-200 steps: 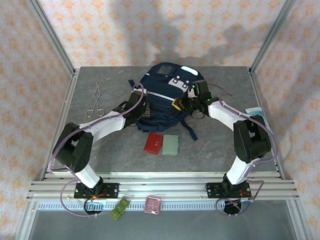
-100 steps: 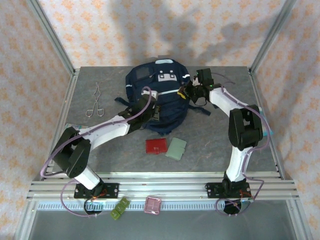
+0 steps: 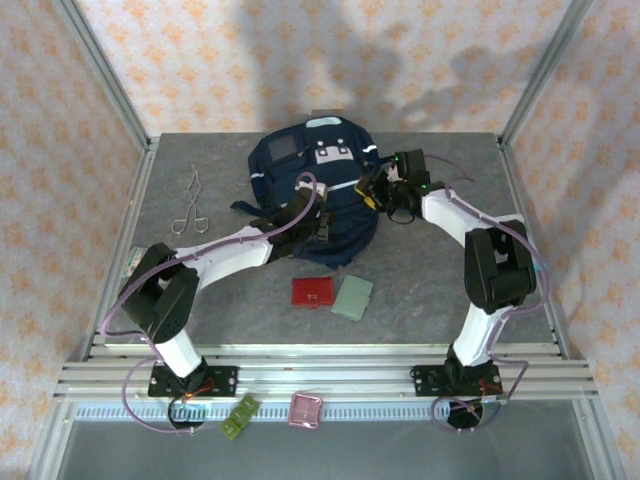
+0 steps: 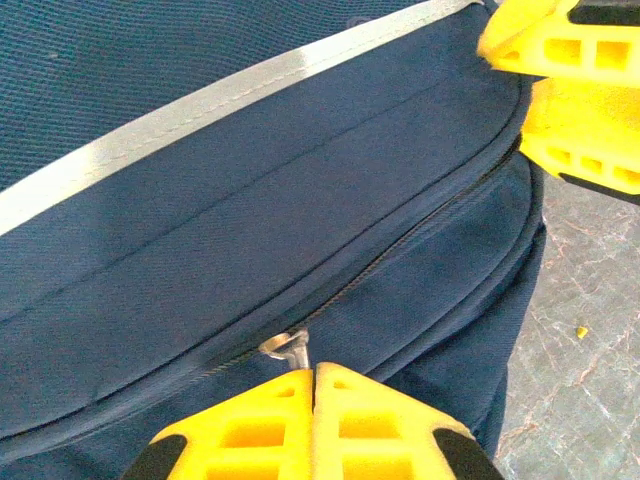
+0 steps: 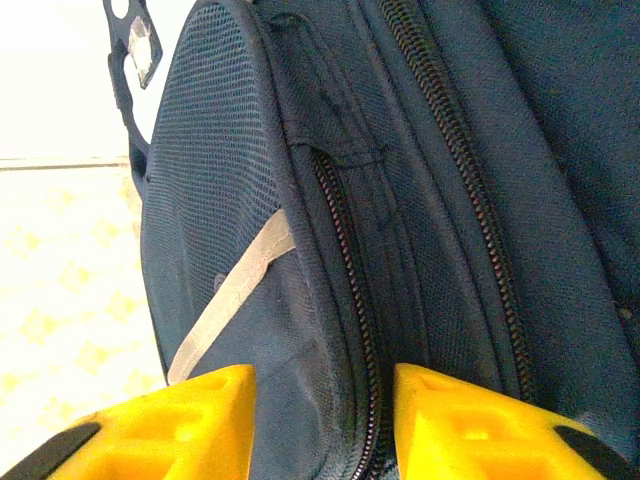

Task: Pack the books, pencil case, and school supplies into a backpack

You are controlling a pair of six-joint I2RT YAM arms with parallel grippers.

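Since the earlier frame, the backpack (image 3: pixel 280 180) has swung round and slid toward the left of the table's far half. The right gripper (image 5: pixel 322 385) has gone from pressed together to spread, and the pale green case (image 3: pixel 352 296) has been nudged askew. The step in hand looks like unzipping the bag, before anything goes inside. The left gripper (image 4: pixel 313 385) is pinching the small metal zipper pull (image 4: pixel 290 345) on the curved seam, its yellow fingers pressed tight together. The right gripper is hovering at the bag's side panel, with a zipper line running between its open fingers and no grip on it. As I judge it, the right gripper needs to take hold of the fabric beside the track and brace it. The left can then draw the pull along the curve without dragging the whole soft bag with it. The red case (image 3: pixel 312 292) and the green case are lying side by side on the table (image 3: pixel 450 290) just in front of the bag, waiting to be packed. A thin metal tool (image 3: pixel 190 205) is lying well apart to the left. The table is showing a mottled grey top, with aluminium rails (image 3: pixel 330 375) running across its near edge. Slanted metal posts (image 3: pixel 105 75) are framing walls (image 3: pixel 200 60) papered in a pale orange floral print.
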